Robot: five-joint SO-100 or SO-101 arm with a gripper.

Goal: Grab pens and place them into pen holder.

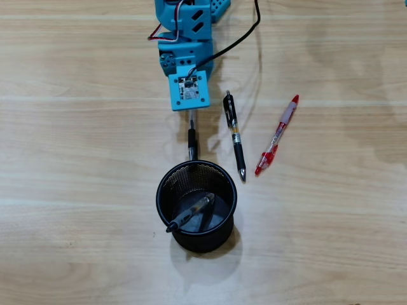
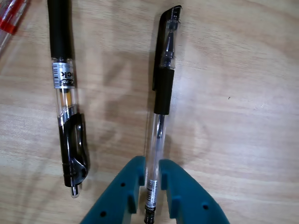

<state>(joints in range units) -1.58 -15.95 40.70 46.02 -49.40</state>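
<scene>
**Operator:** Wrist view first: my gripper is open over the transparent pen with the black sleeve near its rear end, teal fingers on either side of the barrel. Overhead, that pen points at the pen holder, tip just short of the rim.

**Partner:** Advice?

**Operator:** Lift and tilt it tip-down over the opening, I'd say, and clear the rim before releasing. One pen already leans inside.

**Partner:** And the rest?

**Operator:** The black pen and red pen lie on the table beside the holder.

**Partner:** Any writing?

**Operator:** Its label shows a barcode and letters I can't read fully.
</scene>
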